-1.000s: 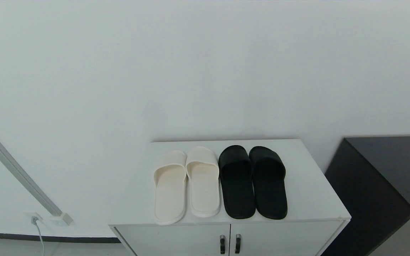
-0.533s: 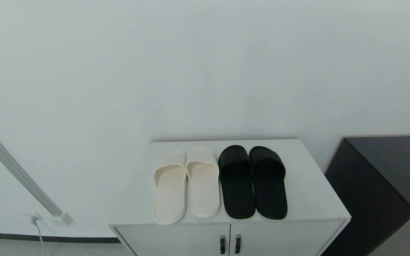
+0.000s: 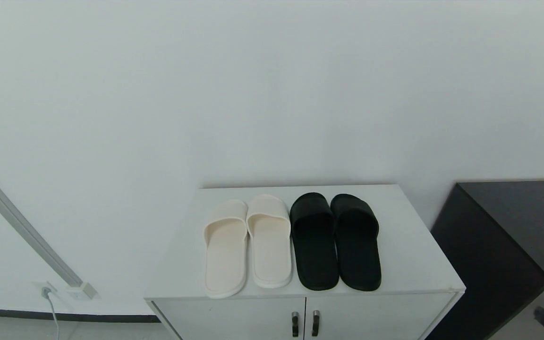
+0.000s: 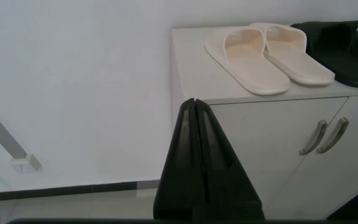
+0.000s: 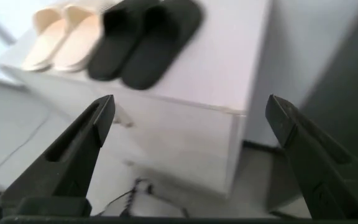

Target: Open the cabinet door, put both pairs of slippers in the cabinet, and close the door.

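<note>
My left gripper [image 4: 195, 102] is clenched empty and my right gripper [image 5: 190, 102] is spread wide: I judge either could slip off the slim door handles [image 3: 316, 323], leaving the cabinet [image 3: 413, 255] shut.

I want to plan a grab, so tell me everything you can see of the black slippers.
The black slippers are a pair of matte slides, rubber or foam by the look, each with a wide band over the front and a finely textured footbed. They lie flat, sole down, side by side and touching, toes toward the wall, heels near the front edge of the white cabinet top. The left one seems to touch the cream slippers beside it.
</note>
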Controlling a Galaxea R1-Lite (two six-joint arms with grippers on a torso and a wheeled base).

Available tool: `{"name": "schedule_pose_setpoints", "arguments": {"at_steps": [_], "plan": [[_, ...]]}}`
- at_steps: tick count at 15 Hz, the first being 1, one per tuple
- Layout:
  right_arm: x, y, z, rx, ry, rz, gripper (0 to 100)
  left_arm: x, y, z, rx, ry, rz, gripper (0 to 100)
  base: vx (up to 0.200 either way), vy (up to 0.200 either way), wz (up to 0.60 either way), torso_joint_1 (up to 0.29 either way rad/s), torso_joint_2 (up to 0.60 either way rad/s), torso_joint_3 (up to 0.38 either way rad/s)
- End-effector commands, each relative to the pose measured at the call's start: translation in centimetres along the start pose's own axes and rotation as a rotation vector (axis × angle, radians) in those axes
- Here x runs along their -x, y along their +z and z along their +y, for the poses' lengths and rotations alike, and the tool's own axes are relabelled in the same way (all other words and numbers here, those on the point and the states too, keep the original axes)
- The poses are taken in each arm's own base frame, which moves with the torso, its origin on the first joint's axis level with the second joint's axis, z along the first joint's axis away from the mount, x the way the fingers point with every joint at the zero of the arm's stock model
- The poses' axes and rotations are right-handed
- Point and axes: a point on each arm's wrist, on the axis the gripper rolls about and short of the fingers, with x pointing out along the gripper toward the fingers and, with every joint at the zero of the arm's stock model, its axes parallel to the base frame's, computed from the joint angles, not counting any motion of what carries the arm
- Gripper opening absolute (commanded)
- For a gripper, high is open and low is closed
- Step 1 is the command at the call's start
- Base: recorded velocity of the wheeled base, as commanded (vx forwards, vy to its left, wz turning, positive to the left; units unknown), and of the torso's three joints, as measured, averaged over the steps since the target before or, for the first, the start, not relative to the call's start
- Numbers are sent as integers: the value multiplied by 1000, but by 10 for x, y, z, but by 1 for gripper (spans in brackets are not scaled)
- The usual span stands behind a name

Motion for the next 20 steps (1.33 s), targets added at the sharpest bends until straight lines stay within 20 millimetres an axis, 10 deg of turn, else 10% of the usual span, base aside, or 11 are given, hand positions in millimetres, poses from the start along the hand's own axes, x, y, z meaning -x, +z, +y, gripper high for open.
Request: {"name": "schedule_pose_setpoints", "arguments": {"at_steps": [1, 11, 20], "plan": [[-51, 8, 45, -37, 112, 143, 100, 0, 0, 0, -1, 1, 2, 0, 0, 0, 0, 0, 0, 0], [-206, -7, 130, -26, -214, -29, 100, 0, 0, 0, 1, 1, 2, 0, 0, 0, 0, 0, 0, 0], [-268, -11, 141, 24, -300, -53, 100, 0, 0, 0, 1, -1, 2, 0, 0, 0, 0, 0, 0, 0]]}}
